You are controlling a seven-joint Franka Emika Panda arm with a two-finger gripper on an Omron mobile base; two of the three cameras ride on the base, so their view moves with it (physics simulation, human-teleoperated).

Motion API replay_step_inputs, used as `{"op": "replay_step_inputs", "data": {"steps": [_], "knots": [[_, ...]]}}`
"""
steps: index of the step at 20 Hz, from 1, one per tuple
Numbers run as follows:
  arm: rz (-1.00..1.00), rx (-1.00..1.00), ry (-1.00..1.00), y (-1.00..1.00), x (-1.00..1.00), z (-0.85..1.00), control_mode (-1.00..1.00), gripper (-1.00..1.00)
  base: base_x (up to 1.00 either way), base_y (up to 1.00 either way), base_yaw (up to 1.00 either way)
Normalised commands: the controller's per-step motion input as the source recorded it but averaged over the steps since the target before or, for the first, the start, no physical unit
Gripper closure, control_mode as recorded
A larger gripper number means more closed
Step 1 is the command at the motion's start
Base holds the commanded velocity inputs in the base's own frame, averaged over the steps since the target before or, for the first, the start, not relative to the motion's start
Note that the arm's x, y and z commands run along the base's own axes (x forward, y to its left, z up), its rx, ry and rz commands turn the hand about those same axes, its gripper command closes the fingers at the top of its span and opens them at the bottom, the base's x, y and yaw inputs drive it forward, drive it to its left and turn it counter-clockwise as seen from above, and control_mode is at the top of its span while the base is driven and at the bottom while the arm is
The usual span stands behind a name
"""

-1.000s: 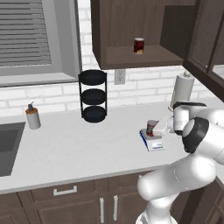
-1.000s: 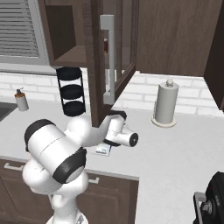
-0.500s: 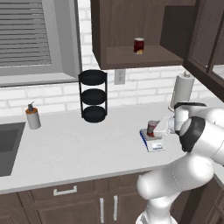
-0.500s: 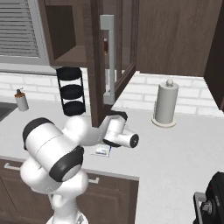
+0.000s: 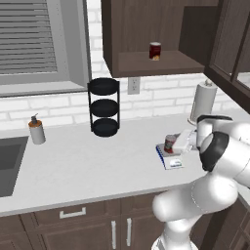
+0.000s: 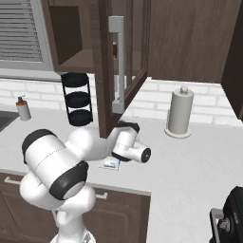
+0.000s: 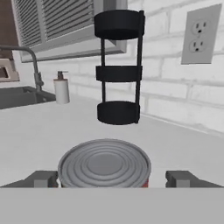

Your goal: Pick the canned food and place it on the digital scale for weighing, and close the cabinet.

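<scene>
Upright on the digital scale [image 5: 170, 159], the canned food [image 5: 169, 143], label unreadable, between wide-spread gripper [image 7: 111, 179] fingers.

arm bent low over the counter, gripper [image 7: 112, 178] spread wide, level.

Lighting was flat and even everywhere, no obvious source and no glare. Only soft shadows sat under the rack [image 5: 103, 107] beyond the claw [image 7: 112, 178]. The hand view looked soft and low-res; base views slightly sharper.
</scene>
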Motion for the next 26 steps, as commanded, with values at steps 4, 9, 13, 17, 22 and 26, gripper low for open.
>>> {"op": "replay_step_inputs", "data": {"steps": [4,9,13,17,22,26], "knots": [[0.0,0.0,-0.1,0.0,-0.16,0.04,-1.0,-1.0,0.0,0.0,0.0],[0.0,0.0,-0.13,0.0,-0.24,0.13,-1.0,-1.0,0.0,0.0,0.0],[0.0,0.0,-0.18,-0.06,-0.52,0.45,-1.0,-1.0,0.0,0.0,0.0],[0.0,0.0,-0.22,-0.12,-0.68,0.65,-1.0,-1.0,0.0,0.0,0.0],[0.01,-0.05,-0.25,-0.15,-0.82,0.53,-1.0,-1.0,0.0,0.0,0.0],[0.02,-0.14,-0.2,0.0,-0.6,0.54,-1.0,-1.0,0.0,0.0,0.0]]}}
